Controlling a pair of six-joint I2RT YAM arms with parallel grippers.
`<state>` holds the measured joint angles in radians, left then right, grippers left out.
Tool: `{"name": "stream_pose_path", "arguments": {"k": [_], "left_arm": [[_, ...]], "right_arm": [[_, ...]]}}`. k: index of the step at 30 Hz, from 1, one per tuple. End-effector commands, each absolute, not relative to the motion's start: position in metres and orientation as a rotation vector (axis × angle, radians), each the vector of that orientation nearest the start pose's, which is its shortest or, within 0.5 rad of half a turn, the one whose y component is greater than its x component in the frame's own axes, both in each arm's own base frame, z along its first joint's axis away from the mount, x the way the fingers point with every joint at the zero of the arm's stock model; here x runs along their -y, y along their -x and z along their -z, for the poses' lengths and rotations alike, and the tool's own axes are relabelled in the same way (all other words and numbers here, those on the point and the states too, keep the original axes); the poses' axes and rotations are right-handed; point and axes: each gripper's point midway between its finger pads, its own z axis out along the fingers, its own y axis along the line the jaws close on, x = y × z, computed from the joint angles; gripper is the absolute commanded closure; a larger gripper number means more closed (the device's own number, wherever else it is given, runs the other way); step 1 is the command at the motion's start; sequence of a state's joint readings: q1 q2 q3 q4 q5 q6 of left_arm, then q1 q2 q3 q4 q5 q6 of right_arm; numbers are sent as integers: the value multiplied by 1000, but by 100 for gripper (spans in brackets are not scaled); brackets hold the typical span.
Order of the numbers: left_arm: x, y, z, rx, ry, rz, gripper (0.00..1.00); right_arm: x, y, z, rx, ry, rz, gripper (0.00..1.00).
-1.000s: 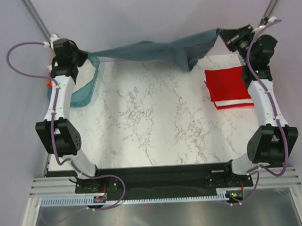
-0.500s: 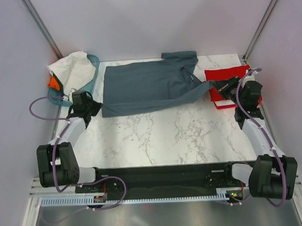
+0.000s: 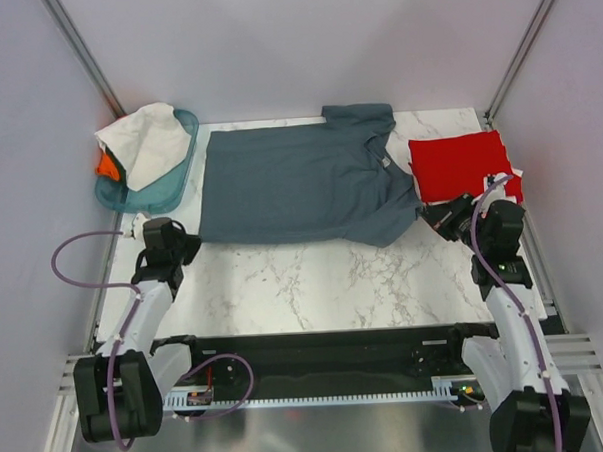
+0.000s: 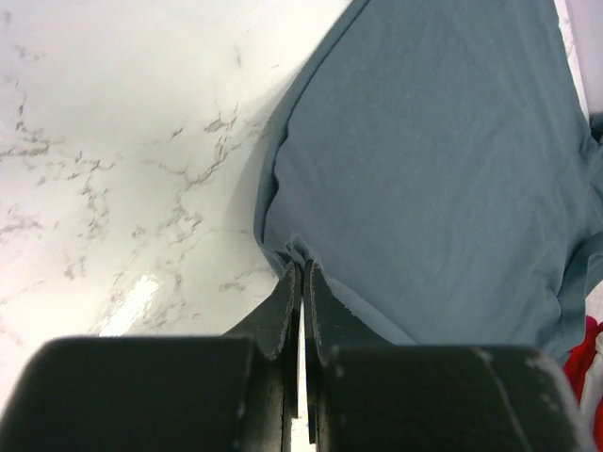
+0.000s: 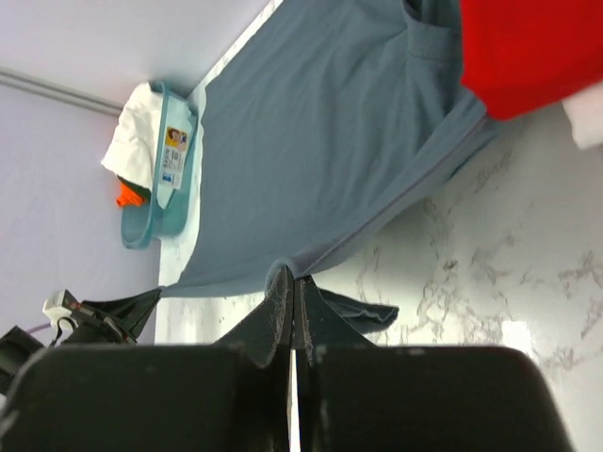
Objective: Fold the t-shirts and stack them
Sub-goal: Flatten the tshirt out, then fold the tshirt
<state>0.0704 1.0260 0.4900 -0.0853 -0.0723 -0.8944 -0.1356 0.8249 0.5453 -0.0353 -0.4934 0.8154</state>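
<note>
Since a second ago both arms have swung back from the far edge of the table [image 3: 314, 275] toward its near side, and the slate blue-grey t-shirt [image 3: 300, 186], then strung in the air between them, now lies spread on the marble. It is laid out flat across the far half of the table, broad and mostly smooth, with shallow creases near the collar and one short sleeve reaching toward the far edge. Its collar end lies toward the right, against the folded red t-shirt [image 3: 457, 164] at the far right corner, which sits on a white one [image 3: 515, 182] that shows only as a thin edge. At the far left corner the teal basket [image 3: 170, 187] holds a rumpled white t-shirt [image 3: 143, 143] and an orange one [image 3: 106, 166]. The left gripper [image 3: 190, 243] sits at the blue-grey shirt's near left corner; in the left wrist view its fingers [image 4: 283, 301] are pressed together with the hem pinched at their tips. The right gripper [image 3: 424, 217] is at the near right corner, just beside the red shirt, and the right wrist view shows its fingers [image 5: 278, 301] likewise closed on the shoulder, with a small fold of the cloth drooping beside them.
</note>
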Motion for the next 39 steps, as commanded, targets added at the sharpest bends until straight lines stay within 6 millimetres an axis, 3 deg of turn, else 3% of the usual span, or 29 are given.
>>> {"name": "stream_pose_path", "arguments": {"k": [1,7,10,14,18,25,31,39], "left_arm": [[-2,-299,-89,-1946,1090,383,98],[-8,-274,-82,-1936,1113,334,98],[-11,-266,-88,-1904,1113,322,98],[-10,-261,-94,-1896,1106,334,98],[-10,-257,-102,-1878,1104,342,98],[-19,-260,-97,-1879,1149,280,98],[-22,-280,-104,-1883,1149,260,98],[-21,-311,-103,-1918,1167,269,98]], "right_arm": [[-75,-271,-198,-1913,-502,-892,100],[-76,-236,-210,-1893,-454,-843,100],[-75,-217,-215,-1891,-440,-808,100],[-74,-202,-232,-1846,-415,-781,100],[-74,-194,-234,-1852,-424,-773,100],[-66,-222,-231,-1839,-490,-773,100],[-58,-266,-211,-1921,-563,-763,100],[-41,-312,-218,-1926,-589,-681,100]]}}
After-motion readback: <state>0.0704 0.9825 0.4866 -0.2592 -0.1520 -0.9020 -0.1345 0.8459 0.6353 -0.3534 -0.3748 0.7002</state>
